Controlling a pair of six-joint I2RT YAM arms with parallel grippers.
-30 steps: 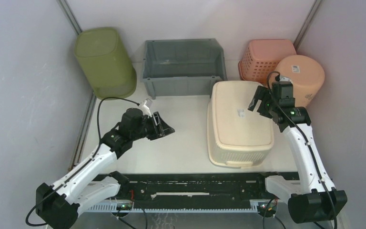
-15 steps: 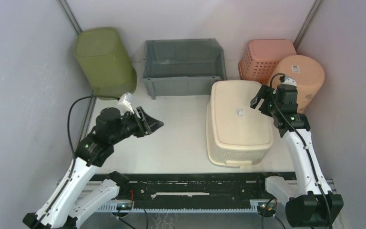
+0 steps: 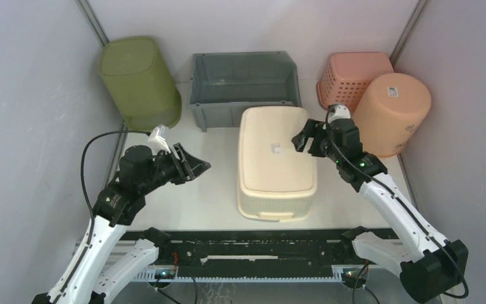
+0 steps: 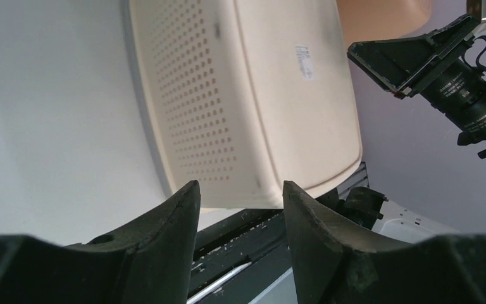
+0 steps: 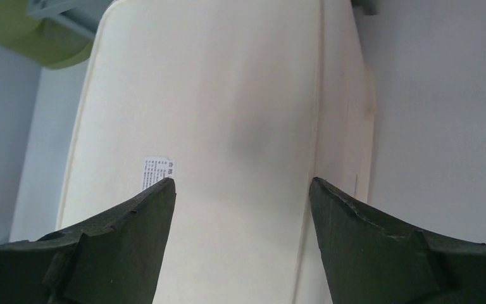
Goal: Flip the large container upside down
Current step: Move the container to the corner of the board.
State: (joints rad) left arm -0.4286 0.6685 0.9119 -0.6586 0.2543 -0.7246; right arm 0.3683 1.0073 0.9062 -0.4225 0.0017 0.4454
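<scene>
Your large container (image 3: 272, 177) is lying base-up mid-table. Only the left wrist view is showing its perforated side. Left gripper (image 3: 199, 168) is hanging half-open, empty, well apart; right gripper (image 3: 302, 140) is gaping wide over the base.

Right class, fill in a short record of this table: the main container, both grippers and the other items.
cream container: bottom up, mid-table
label: on its upturned base
right gripper: open, over the base's right edge
left gripper: open, apart from it, holding nothing
behind: green bin, grey crate, pink basket, orange bucket
</scene>
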